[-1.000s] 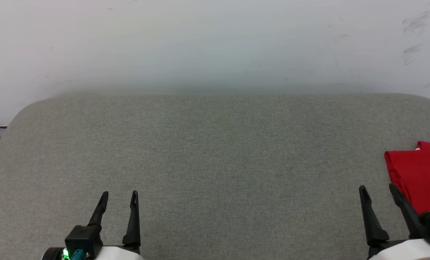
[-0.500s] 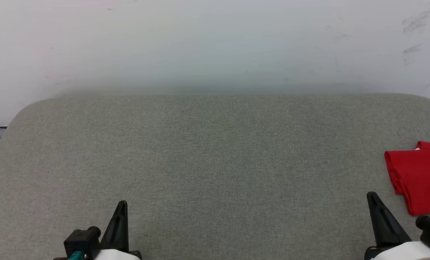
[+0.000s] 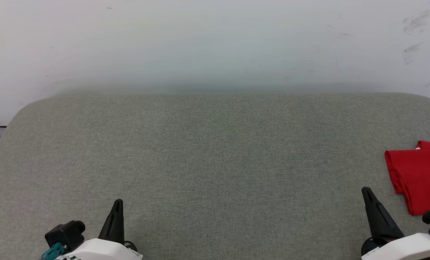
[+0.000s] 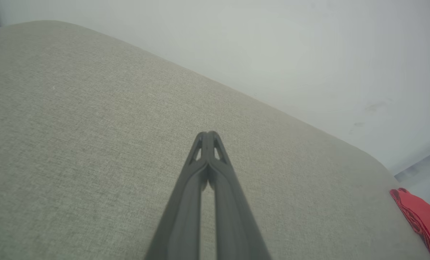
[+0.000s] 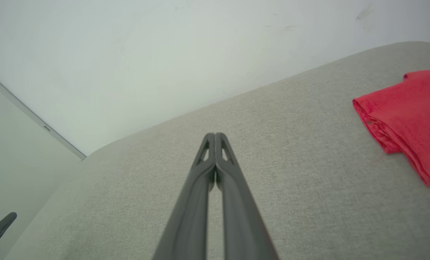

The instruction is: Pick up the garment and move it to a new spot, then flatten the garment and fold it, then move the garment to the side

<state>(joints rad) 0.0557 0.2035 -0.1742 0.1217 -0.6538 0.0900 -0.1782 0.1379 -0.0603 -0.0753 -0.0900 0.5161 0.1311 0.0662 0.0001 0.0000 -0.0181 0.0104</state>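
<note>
Folded red jersey T-shirt [image 3: 418, 177] at frame's right edge on grey felt table [image 3: 215, 151]; dark-fingered left gripper [image 3: 117, 204] and right gripper [image 3: 366, 193] pinched shut, empty (task looks done): retreat without snagging fold.

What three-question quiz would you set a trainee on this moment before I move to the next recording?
1. True or false: the right gripper is holding the garment.
2. Where on the grey padded surface does the garment lie? A) centre B) the robot's right edge C) the robot's left edge
3. Fill in: the left gripper has its fingers ____.
Key: 1 false, it is shut on nothing and apart from the garment; 2 B; 3 shut.
</note>
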